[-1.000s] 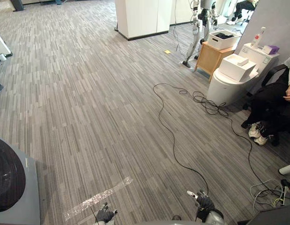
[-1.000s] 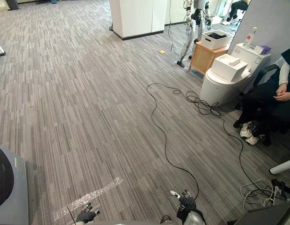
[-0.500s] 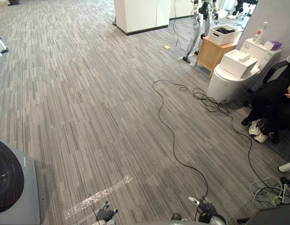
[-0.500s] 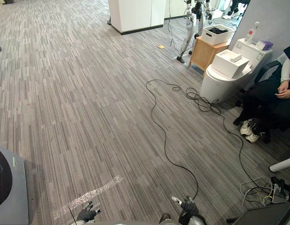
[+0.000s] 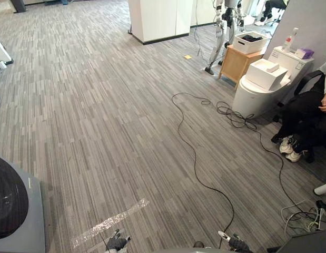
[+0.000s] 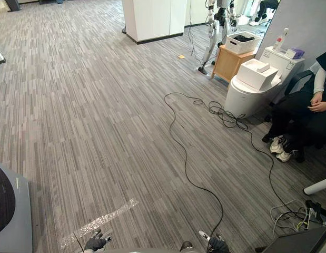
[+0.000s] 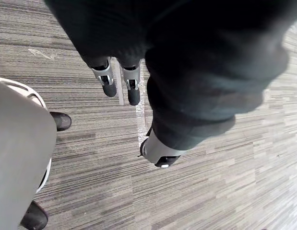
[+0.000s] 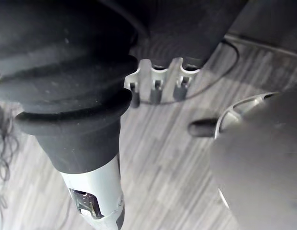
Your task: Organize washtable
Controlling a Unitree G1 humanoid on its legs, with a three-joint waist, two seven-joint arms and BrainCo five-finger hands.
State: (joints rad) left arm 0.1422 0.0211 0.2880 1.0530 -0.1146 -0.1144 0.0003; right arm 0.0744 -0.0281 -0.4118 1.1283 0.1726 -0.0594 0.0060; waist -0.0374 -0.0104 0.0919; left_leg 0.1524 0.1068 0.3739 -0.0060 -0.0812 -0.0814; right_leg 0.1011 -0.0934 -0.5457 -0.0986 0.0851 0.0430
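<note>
The right hand (image 5: 235,243) is dropped lower; its fingers (image 8: 157,88), like the left hand's (image 5: 117,243), are kept loose with only floor (image 5: 126,132) below.

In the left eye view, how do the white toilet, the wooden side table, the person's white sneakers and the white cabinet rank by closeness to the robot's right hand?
Starting from the right hand, low at the right:
1. white sneakers, on the floor at the right
2. white toilet, farther back on the right
3. wooden side table, beyond the toilet
4. white cabinet, far back near the centre
</note>
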